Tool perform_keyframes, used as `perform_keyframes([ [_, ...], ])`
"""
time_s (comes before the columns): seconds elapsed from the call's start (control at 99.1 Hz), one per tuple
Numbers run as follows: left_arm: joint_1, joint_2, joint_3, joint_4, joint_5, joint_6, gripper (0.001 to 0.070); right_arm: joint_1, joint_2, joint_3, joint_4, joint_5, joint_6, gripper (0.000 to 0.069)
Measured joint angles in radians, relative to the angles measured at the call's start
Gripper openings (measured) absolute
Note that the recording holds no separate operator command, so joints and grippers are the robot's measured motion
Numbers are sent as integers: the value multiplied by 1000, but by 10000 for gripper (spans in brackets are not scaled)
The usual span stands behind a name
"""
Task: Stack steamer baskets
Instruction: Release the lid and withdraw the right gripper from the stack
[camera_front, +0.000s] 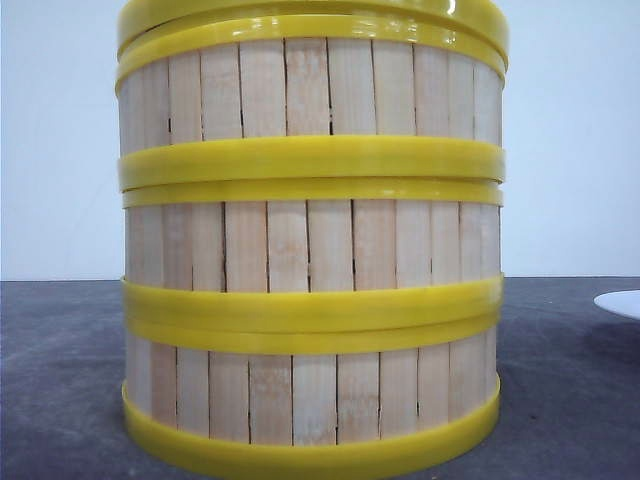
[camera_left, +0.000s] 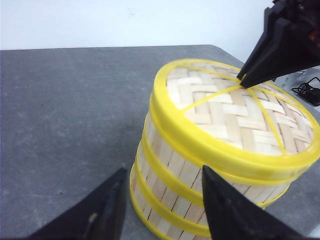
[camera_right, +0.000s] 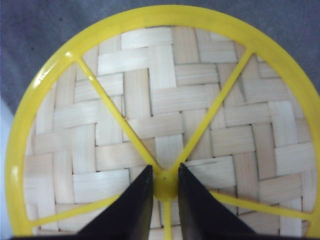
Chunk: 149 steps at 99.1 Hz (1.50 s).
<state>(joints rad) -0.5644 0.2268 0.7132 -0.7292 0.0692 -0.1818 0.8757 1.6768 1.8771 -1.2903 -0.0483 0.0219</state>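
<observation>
Standing square before the front camera, the stack of steamer baskets (camera_front: 310, 250) fills the view: three tiers of pale slats between thick yellow rims, one on another and squarely lined up, on the dark grey table (camera_front: 60, 380). A white plate (camera_front: 620, 302) peeps in well apart to the stack's right. No arm shows from here.

From the left wrist view, the stack stands upright with the top basket (camera_left: 235, 120) showing a woven face crossed by yellow spokes. The left gripper (camera_left: 162, 210) sits low beside the stack with its fingers spread and nothing between them; one finger is close to the wall, though I cannot tell whether it touches. Over the top basket the right gripper (camera_left: 246, 80) comes down with its tip at the centre of the spokes.

From the right wrist view, its two dark fingers (camera_right: 132, 210) pinch either side of the yellow hub (camera_right: 165, 186) where the spokes meet, so it looks clenched on the top basket.

To my eye the stacking itself is done and this is the letting-go of the last basket. The next move calls for the right jaws to part and lift straight up, so the hub is not dragged and the top tier stays seated.
</observation>
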Motion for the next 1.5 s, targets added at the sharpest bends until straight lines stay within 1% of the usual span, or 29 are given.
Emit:
perform_keyframes([
  [0.222, 0, 0, 0, 0, 0, -2, 275, 0, 3, 0, 1, 0, 0, 57],
  [0.272, 0, 0, 0, 0, 0, -2, 275, 0, 3, 0, 2, 0, 0, 69],
  [0.303, 0, 0, 0, 0, 0, -2, 275, 0, 3, 0, 3, 0, 0, 91],
  [0.333, 0, 0, 0, 0, 0, -2, 275, 0, 3, 0, 8, 0, 0, 128],
  [0.414, 0, 0, 0, 0, 0, -2, 275, 0, 3, 2, 24, 0, 0, 269],
  [0.464, 0, 0, 0, 0, 0, -2, 275, 0, 3, 2, 24, 0, 0, 319],
  [0.535, 0, 0, 0, 0, 0, -2, 275, 0, 3, 2, 24, 0, 0, 347],
  [0.666, 0, 0, 0, 0, 0, -2, 275, 0, -7, 13, 23, 8, -2, 359],
  [0.797, 0, 0, 0, 0, 0, -2, 275, 0, -53, 64, 24, 78, -8, 360],
  [0.928, 0, 0, 0, 0, 0, -2, 275, 0, -163, 110, 35, 179, -11, 360],
  [1.17, 0, 0, 0, 0, 0, -2, 275, 0, -403, 116, 45, 414, -10, 360],
  [1.241, 0, 0, 0, 0, 0, -2, 275, 0, -460, 116, 45, 465, -8, 360],
  [1.372, 0, 0, 0, 13, 0, -2, 275, 0, -562, 100, 46, 492, 6, 360],
  [1.443, 0, 0, 0, 21, 0, -2, 275, 0, -616, 55, 46, 500, 19, 360],
  [1.503, 0, 0, 0, 23, 0, -2, 275, 0, -665, 1, 48, 525, 35, 360],
])
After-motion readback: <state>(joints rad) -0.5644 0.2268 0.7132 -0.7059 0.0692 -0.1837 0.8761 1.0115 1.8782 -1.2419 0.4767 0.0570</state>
